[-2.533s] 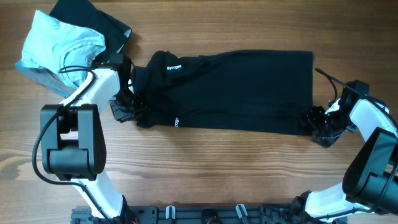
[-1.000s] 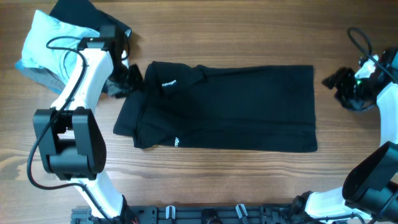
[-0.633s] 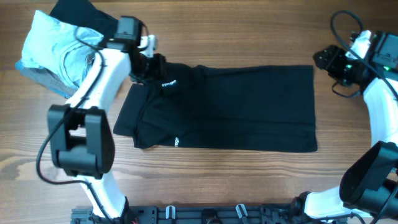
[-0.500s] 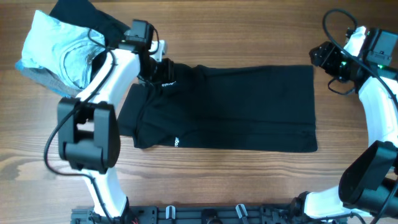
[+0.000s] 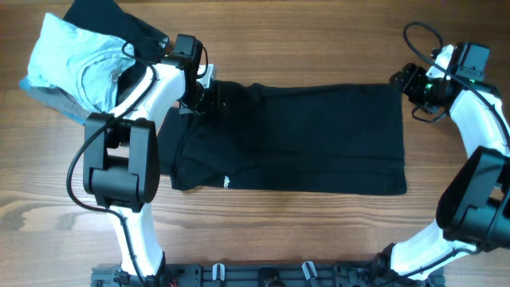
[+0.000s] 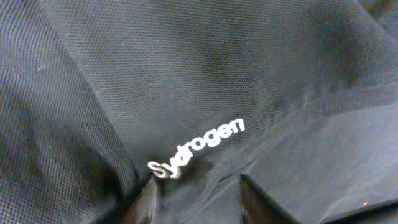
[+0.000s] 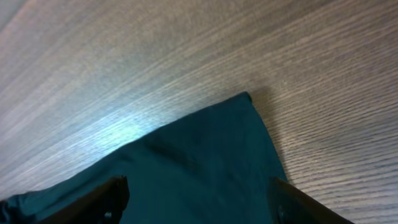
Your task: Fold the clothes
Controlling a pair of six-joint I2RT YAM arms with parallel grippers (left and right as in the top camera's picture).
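The black T-shirt (image 5: 303,135) lies flat across the table, folded lengthwise, collar end to the left. Its white label (image 6: 199,146) reads "Sydrogen". My left gripper (image 5: 209,97) is down on the collar area at the shirt's far left. In the left wrist view it (image 6: 196,202) is open, with black fabric between the fingers just below the label. My right gripper (image 5: 405,80) hovers at the shirt's far right corner. In the right wrist view it (image 7: 196,199) is wide open and empty, with that corner (image 7: 247,96) of the shirt ahead of it.
A pale blue folded T-shirt (image 5: 76,52) lies at the far left on a grey garment (image 5: 48,96), with a dark garment (image 5: 119,20) behind it. Bare wooden table (image 5: 279,231) lies in front of the shirt. The right arm's cable (image 5: 422,36) loops above it.
The right gripper left the shirt's near right corner, rose and swung to the far right corner; the left shifted at the collar end toward the far edge. The shirt's left end now lies flatter.
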